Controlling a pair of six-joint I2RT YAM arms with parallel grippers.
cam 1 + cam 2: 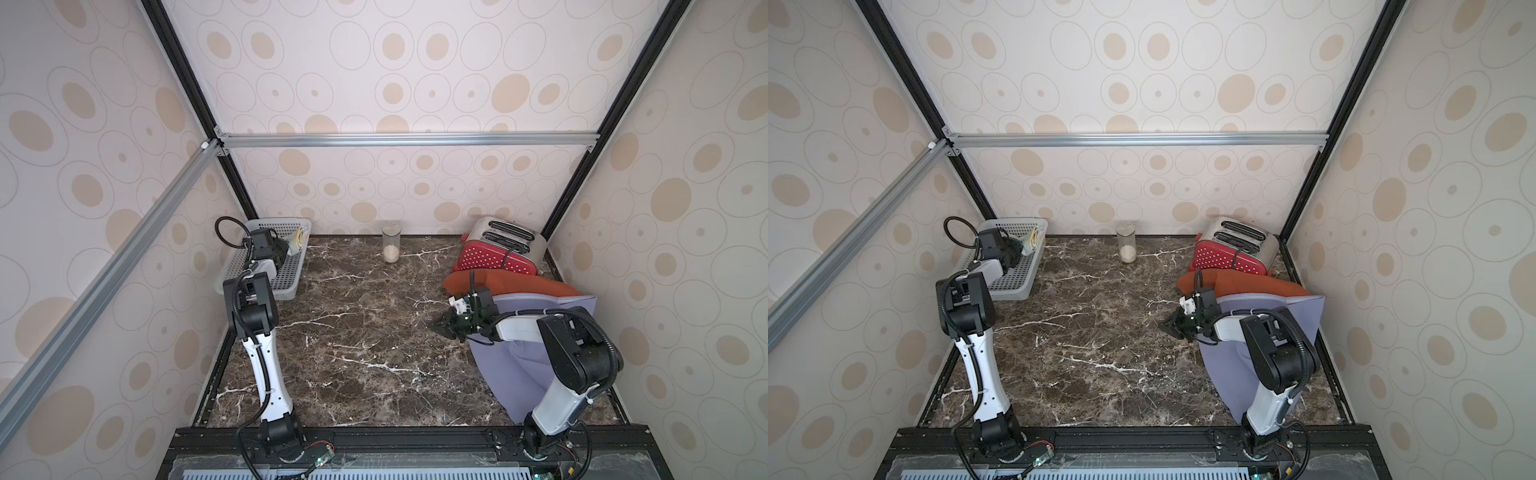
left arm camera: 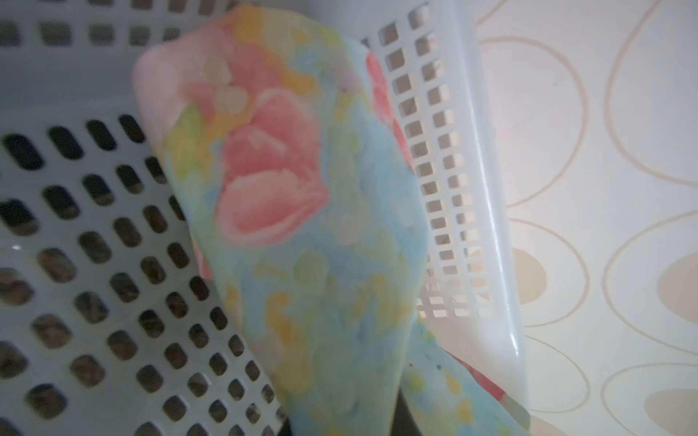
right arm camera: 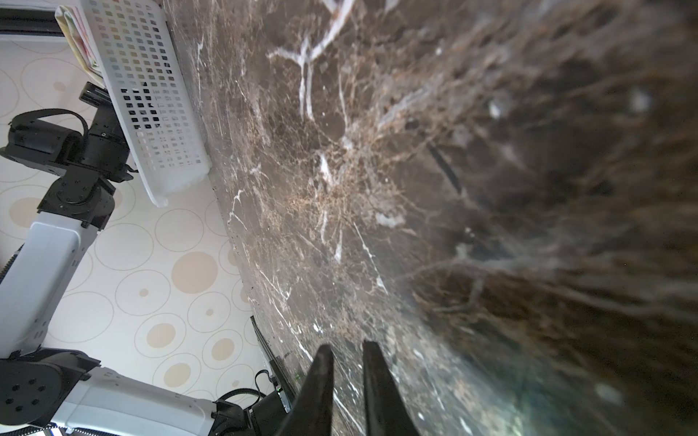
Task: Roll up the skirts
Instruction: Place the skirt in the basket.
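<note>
**Arm bases up front, floral skirt held in the basket**

Closest to my top views are the bases of the 2 arms, bolted to the front rail. From there the left arm point(image 1: 266, 374) reaches to the far left corner and the right arm point(image 1: 577, 357) bends over the right side of the marble tabletop point(image 1: 353, 332).

I see the left gripper point(image 1: 286, 250) down inside the white perforated basket point(image 1: 292, 272). On the left wrist feed the floral skirt point(image 2: 302, 226) runs out from where the jaws sit and leans against the basket's side wall. The jaws themselves are covered, but I read them as clamped on that cloth.

The right gripper point(image 3: 347, 349) hangs low over bare marble near the middle of the table. Its 2 fingers point(image 3: 321, 377) stand a narrow gap apart with nothing between them.

Under the right arm, the lavender skirt point(image 1: 511, 374) lies spread from the front edge toward the back. Just behind it is the rust-orange skirt point(image 1: 528, 286), its far side against the red toaster point(image 1: 494, 253). 1 glass jar point(image 1: 391, 247) stands alone at the back wall.
</note>
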